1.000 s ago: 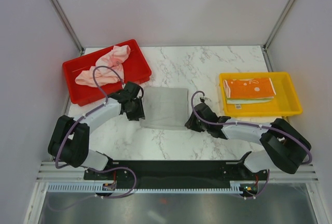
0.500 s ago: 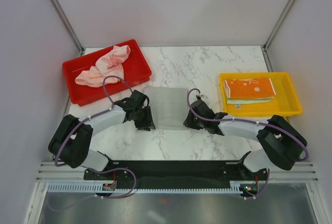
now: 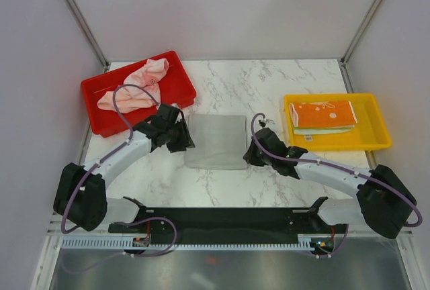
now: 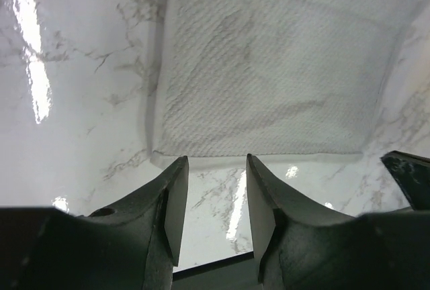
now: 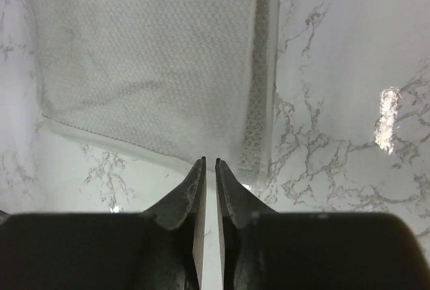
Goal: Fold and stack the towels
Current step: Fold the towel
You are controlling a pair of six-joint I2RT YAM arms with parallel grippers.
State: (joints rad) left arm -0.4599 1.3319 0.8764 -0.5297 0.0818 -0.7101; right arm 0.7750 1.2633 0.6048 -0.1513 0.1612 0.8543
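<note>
A grey-white towel (image 3: 215, 141) lies flat on the marble table between the two arms. My left gripper (image 3: 183, 139) is at the towel's left edge. In the left wrist view its jaws (image 4: 216, 162) stand open and empty, just short of the towel's hem (image 4: 269, 82). My right gripper (image 3: 250, 154) is at the towel's right edge. Its jaws (image 5: 209, 162) are almost together, their tips at the hem of the towel (image 5: 148, 62), with nothing seen between them. A crumpled pink towel lies in the red tray. A folded orange-print towel (image 3: 322, 113) lies on a pale one in the yellow tray.
The red tray (image 3: 178, 88) stands at the back left, close to my left arm. At the right, beside my right arm, is the yellow tray (image 3: 373, 119). Grey walls enclose the table on three sides.
My left gripper has moved from the towel's near-left corner back to its left edge. The right gripper's jaws have narrowed. The towel lies about where it was.
</note>
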